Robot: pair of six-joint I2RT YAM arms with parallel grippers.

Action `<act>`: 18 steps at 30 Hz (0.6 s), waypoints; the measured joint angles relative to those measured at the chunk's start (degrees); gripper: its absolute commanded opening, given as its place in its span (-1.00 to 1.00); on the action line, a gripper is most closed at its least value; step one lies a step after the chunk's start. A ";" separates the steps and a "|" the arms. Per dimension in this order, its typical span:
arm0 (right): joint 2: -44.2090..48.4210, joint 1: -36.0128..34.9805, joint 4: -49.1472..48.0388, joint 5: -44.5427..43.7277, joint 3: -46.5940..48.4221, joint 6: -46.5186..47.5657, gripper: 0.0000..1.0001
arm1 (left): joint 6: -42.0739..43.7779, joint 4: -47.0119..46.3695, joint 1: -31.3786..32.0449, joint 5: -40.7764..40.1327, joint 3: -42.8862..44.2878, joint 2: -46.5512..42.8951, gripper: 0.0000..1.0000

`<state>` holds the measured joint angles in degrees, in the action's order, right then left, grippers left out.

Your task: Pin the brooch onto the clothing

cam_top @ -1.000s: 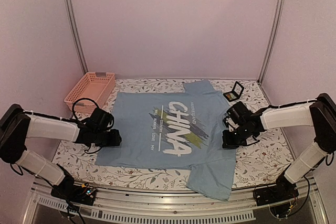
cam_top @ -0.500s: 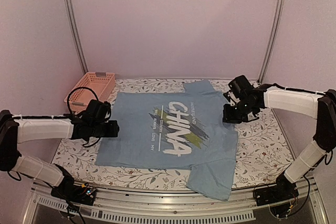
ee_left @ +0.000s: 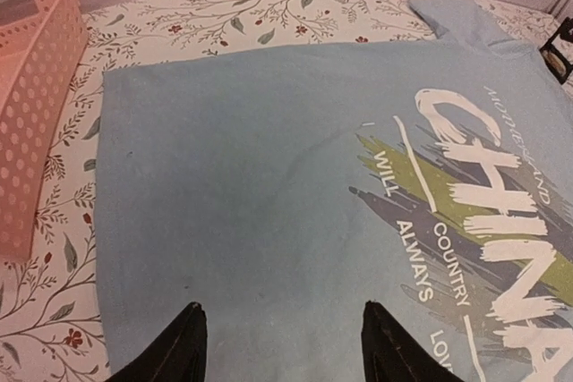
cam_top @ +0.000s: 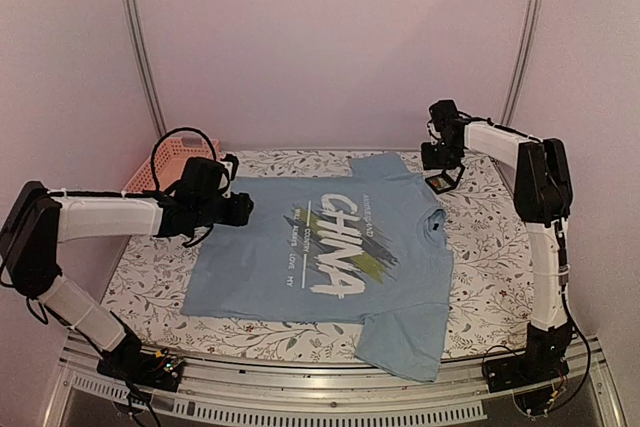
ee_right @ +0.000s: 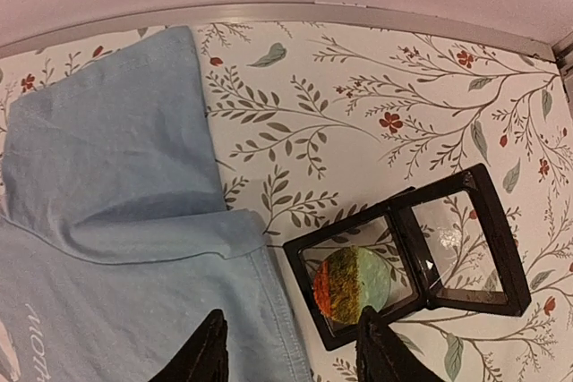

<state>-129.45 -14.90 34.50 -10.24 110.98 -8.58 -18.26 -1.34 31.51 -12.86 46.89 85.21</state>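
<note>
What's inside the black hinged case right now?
The orange-green brooch lies in one half of the open case; the other half shows only tablecloth through clear film. The brooch's underside is hidden.

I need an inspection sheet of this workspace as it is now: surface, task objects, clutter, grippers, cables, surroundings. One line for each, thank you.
Surface: table covered with a floral cloth.
Job's things: T-shirt spread flat, print up; brooch not pinned, lying in the open black case beside the shirt at the far right.
Clutter: pink basket at the far left; contents not visible.
Grippers: left gripper open, empty, over the shirt's plain part; right gripper open, empty, near the case.
Cables: black cable loop stands up from the left arm.
Surroundings: plain walls, metal posts; nothing else seen.
</note>
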 measured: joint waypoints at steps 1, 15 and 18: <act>-2.78 0.39 0.35 -0.26 2.54 0.59 0.08 | 0.20 0.04 0.02 0.37 0.00 0.90 0.17; -16.61 3.08 2.69 -2.62 14.10 5.29 0.26 | 1.38 0.15 0.28 2.19 1.79 3.89 0.18; -16.65 3.34 2.86 -1.53 14.10 5.40 0.23 | 1.40 0.20 0.33 2.40 1.92 4.61 0.18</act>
<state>-146.10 -11.55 37.36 -11.77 125.08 -3.18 -16.86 -1.15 31.83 -10.46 48.82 89.82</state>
